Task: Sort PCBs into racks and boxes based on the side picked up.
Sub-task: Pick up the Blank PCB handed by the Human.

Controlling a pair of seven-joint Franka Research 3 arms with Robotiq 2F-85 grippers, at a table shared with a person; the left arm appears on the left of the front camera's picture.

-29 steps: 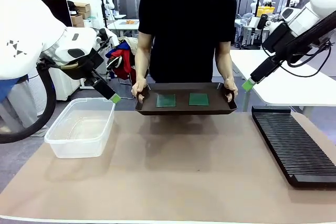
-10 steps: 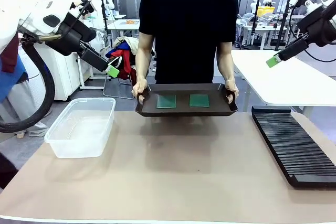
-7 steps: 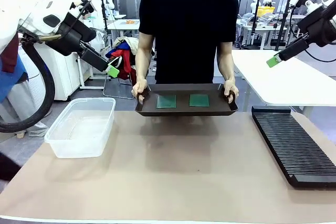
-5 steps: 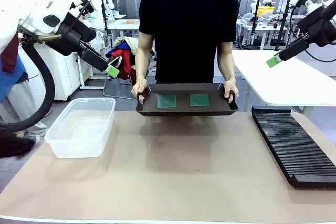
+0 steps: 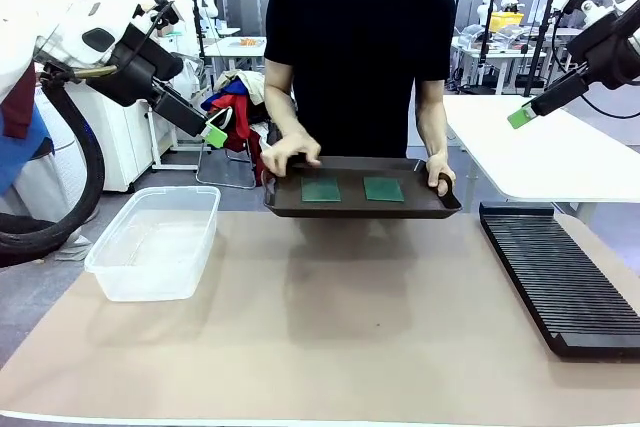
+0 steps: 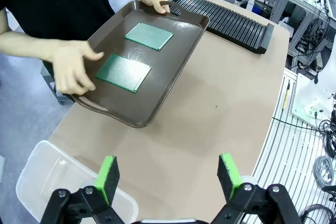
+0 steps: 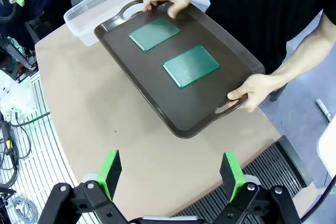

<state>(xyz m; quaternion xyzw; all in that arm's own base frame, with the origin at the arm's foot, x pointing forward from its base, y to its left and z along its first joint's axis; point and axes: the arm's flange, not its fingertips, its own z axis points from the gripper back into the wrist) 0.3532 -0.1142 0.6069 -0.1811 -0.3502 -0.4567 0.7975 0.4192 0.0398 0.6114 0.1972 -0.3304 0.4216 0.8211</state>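
**Tabletop** (image 5: 350, 337): flat, covered in matte tan sheet.

**Box** (image 5: 158, 243): clear colourless plastic tub with rounded corners and a rolled rim. It stands at the left edge of the tabletop.

**Rack** (image 5: 560, 282): long, matte black rectangle ribbed with many narrow parallel slots. It lies along the right edge of the tabletop.

**Tray** (image 5: 360, 210): smooth dark brown plastic with a raised rim, rounded corners and cut-out handles. The person holds it level above the far edge of the tabletop. One hand (image 5: 440, 173) grips the handle on the rack side. The other hand (image 5: 291, 155) is spread over the opposite end; whether it touches cannot be told.

**PCB nearer the box** (image 5: 321, 189) and **PCB nearer the rack** (image 5: 384, 189): thin flat boards, green face up, finely dotted in a grid. They lie side by side on the tray floor, apart from each other.

**Left end effector** (image 6: 170, 174): black fingers with green pads (image 6: 108, 176), spread wide and holding nothing, raised above the box's far end.

**Right end effector** (image 7: 170, 174): green-padded fingers (image 7: 231, 173) spread wide and empty, held high beyond the rack's far end.
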